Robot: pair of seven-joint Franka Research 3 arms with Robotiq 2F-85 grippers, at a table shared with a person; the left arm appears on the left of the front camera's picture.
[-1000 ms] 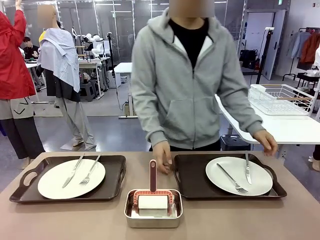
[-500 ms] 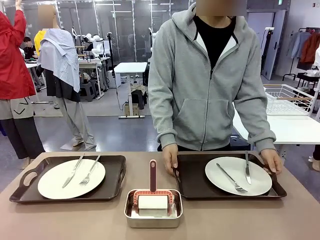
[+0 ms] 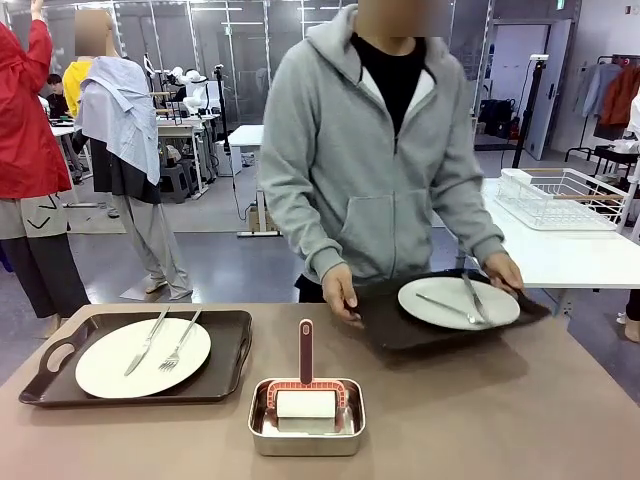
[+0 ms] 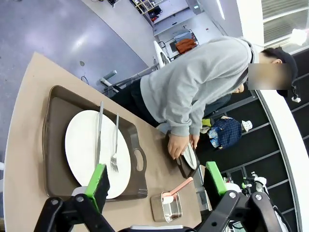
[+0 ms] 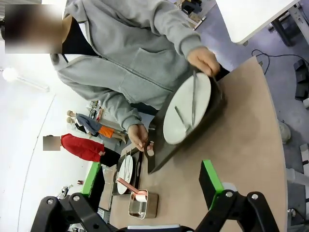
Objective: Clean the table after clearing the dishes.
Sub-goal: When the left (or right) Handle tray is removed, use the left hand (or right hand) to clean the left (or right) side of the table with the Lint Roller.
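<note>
On the left of the taupe table (image 3: 500,420) a dark brown tray (image 3: 225,375) holds a white plate (image 3: 110,370) with a knife and fork. The left wrist view has the same tray (image 4: 55,145) and plate (image 4: 82,145) below it. A person in a grey hoodie holds the right tray (image 3: 385,325) by both handles, lifted off the table and tilted, with its plate (image 3: 440,310), knife and fork on it. In the right wrist view that tray (image 5: 164,157) and plate (image 5: 178,125) hang above the tabletop. My left gripper (image 4: 157,181) and right gripper (image 5: 150,182) are open, high above the table, holding nothing.
A small steel pan (image 3: 306,440) with a red-handled roller (image 3: 306,352) in it sits at the table's near middle. A white side table (image 3: 570,255) with a wire dish rack (image 3: 565,195) stands at the right. Other people stand in the room behind.
The person gripped the right tray by both handles and lifted it off the table, tilted toward their body. The left tray, the pan and both grippers have not moved.
</note>
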